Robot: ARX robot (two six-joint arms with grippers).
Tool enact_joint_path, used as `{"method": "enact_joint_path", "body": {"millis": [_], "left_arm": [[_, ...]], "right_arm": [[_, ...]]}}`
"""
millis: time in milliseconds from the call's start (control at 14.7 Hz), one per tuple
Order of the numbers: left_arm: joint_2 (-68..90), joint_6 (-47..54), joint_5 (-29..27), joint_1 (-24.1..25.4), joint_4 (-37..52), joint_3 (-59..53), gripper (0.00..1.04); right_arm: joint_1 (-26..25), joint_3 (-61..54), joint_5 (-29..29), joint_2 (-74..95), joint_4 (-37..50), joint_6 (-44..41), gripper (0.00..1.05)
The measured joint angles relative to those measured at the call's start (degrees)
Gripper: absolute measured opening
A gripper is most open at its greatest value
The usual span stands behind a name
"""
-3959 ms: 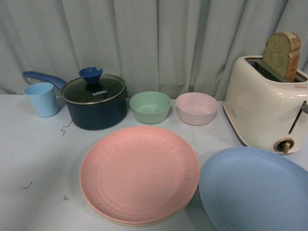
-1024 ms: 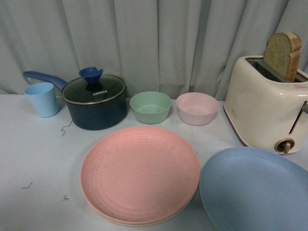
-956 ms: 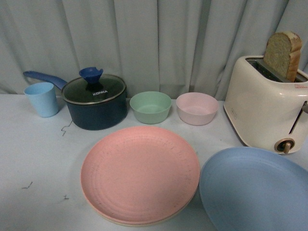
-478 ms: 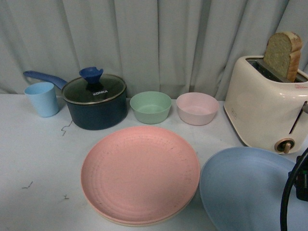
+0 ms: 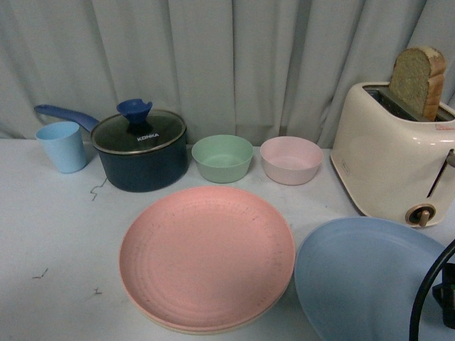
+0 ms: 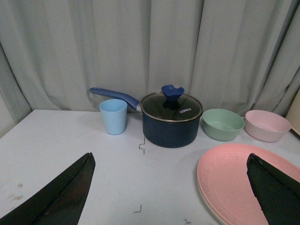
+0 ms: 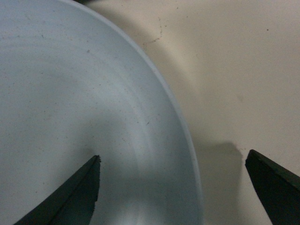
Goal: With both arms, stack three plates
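Front view: the round matte pink plate (image 5: 206,259) lies on the cream plate (image 5: 199,332) on the white counter (image 5: 57,234), with the light blue plate (image 5: 362,280) just beside. Left wrist view: the left pincer (image 6: 169,156) gapes wide, empty. Right wrist view: the right pincer (image 7: 172,157) spreads wide, straddling the blue plate's rim.

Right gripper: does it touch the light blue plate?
Cannot tell. In the right wrist view the open right gripper straddles the rim of the light blue plate; neither contact nor gap shows plainly.
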Motion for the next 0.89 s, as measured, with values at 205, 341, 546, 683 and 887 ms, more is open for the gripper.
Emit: {"method": "enact_joint_path", "body": {"millis": [205, 341, 546, 683, 887], "left_arm": [[0.0, 0.0, 0.0, 0.0, 0.0, 0.0, 0.98], [0.0, 0.0, 0.0, 0.0, 0.0, 0.0, 0.98], [0.0, -0.02, 0.0, 0.0, 0.0, 0.0, 0.98], [0.0, 0.0, 0.0, 0.0, 0.02, 0.0, 0.98], [0.0, 0.0, -0.02, 0.0, 0.0, 0.0, 0.98]], "right_arm": [[-0.74, -0.9, -0.87, 0.02, 1.03, -0.2, 0.57], [-2.01, -1.49, -1.75, -0.52, 1.2, -0.33, 0.35], [-3.82, -2.67, -4.35, -2.78, 2.36, -0.74, 0.04], [-4.81, -4.55, -5.97, -5.31, 3.06, -0.72, 0.02], [-7.13, -9.99, -9.51, -13.53, -1.03, -1.27, 0.02]]}}
